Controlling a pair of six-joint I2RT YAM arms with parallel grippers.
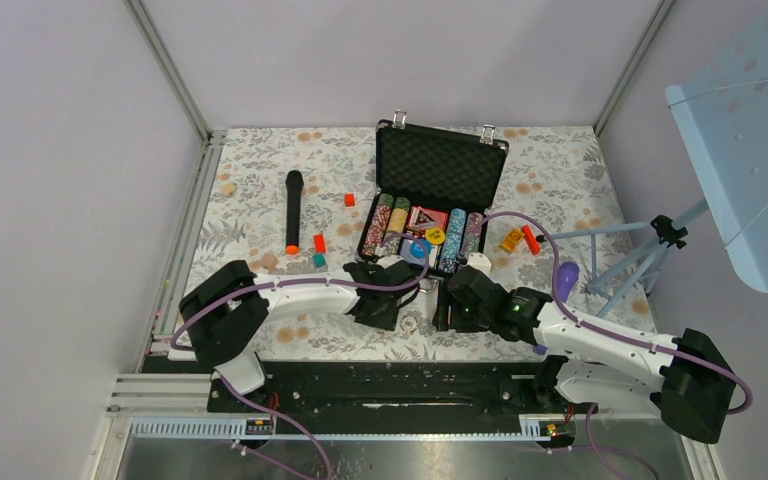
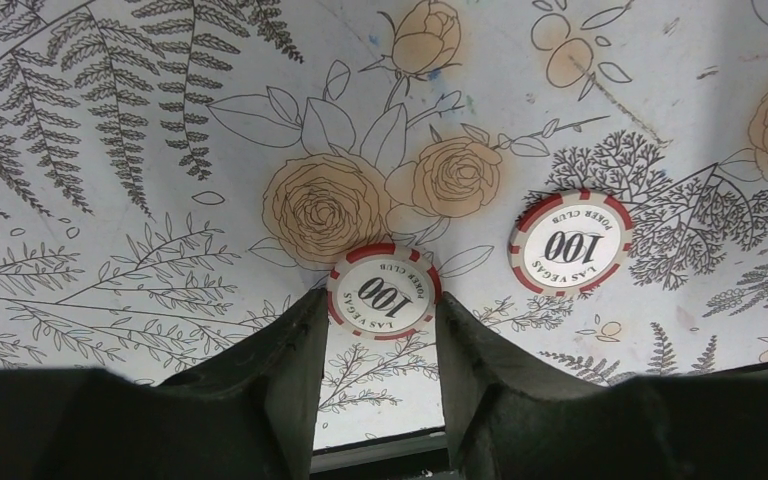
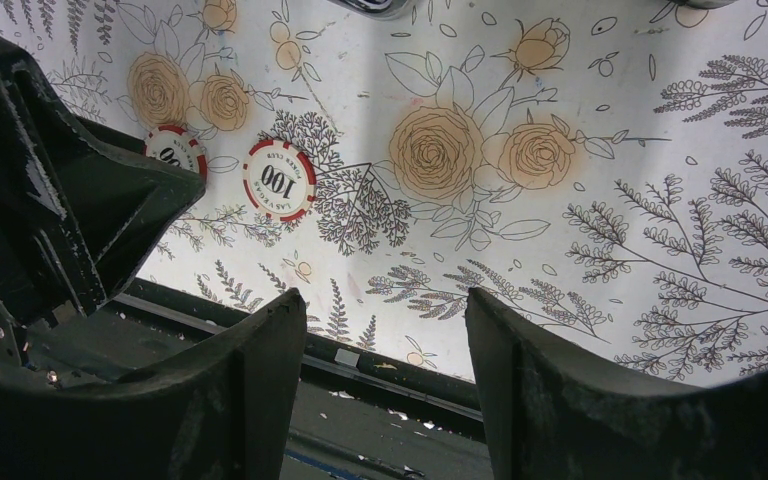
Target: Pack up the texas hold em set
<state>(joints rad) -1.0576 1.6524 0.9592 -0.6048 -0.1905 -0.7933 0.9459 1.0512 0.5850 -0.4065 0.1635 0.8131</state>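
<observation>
The texas hold em set's black rectangular foam-lined briefcase [image 1: 438,165] lies open beyond both grippers. 1 round red-and-white 100 poker chip [image 2: 383,290] lies flat on the floral cloth [image 2: 110,250] between the left gripper's [image 2: 382,302] narrowed jaws, tips at its rim; whether they pinch it I cannot tell. A 2nd matching chip [image 2: 570,243] lies just right of them. The right gripper's [image 3: 385,300] jaws stand wide, holding nothing.

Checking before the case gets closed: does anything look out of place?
Yes. Two red-and-white 100 chips lie loose on the table, outside the case: one chip sits within the left claw, the other chip beside it.
</observation>
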